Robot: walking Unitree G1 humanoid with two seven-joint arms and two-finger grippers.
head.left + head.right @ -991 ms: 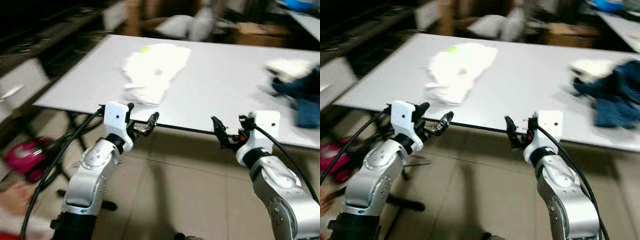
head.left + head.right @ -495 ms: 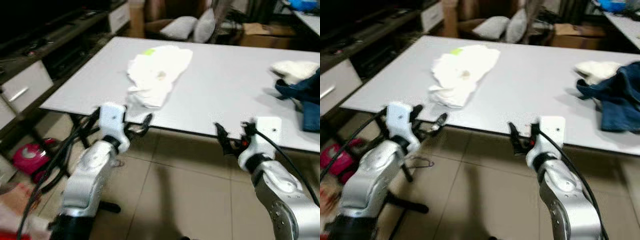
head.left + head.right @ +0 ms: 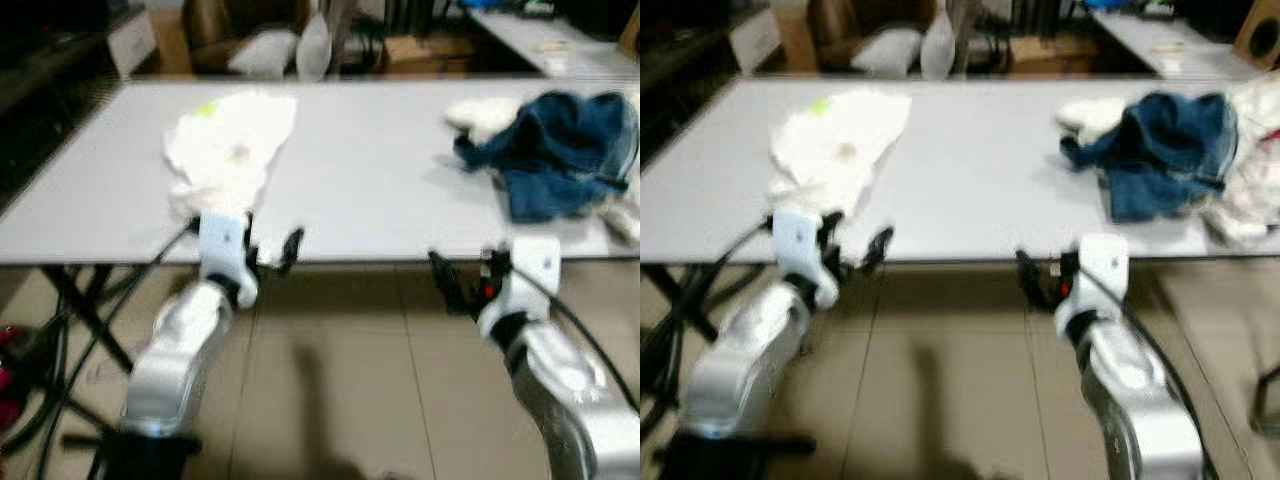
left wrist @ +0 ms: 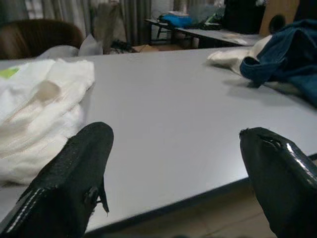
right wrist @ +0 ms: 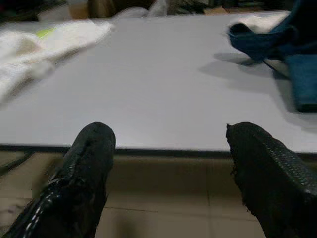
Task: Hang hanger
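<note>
The head views were soft with blur. A pale grey table (image 3: pixel 380 180) ran across the upper half of the frame, its near edge crossing at mid-height, with tan floor tiles (image 3: pixel 350 390) below it.

The left gripper (image 3: pixel 270 250) sat at centre left, level with the table's near edge and just short of it. In its wrist view the two black fingers (image 4: pixel 74 183) stood wide apart with nothing between them. The right gripper (image 3: pixel 462 283) sat at centre right, slightly below the table edge. Its fingers (image 5: pixel 89 168) were likewise spread wide and bare.

On the table, a white garment (image 3: pixel 228 145) lay crumpled in the upper left, its near end close to the table edge just behind the left gripper (a small green tag showed near its far end). A dark blue garment (image 3: pixel 545 150) lay bunched in the upper right, touching a smaller cream cloth (image 3: pixel 480 113) at its left. Further pale fabric (image 3: pixel 1255 170) lay at the far right edge, beside the blue garment.

No hanger could be made out in any view; its place could not be told.

Black cables and table legs (image 3: pixel 70 310) showed at the lower left, under the table. Grey cushions (image 3: pixel 280 50) lay beyond the table's far edge at top centre.
</note>
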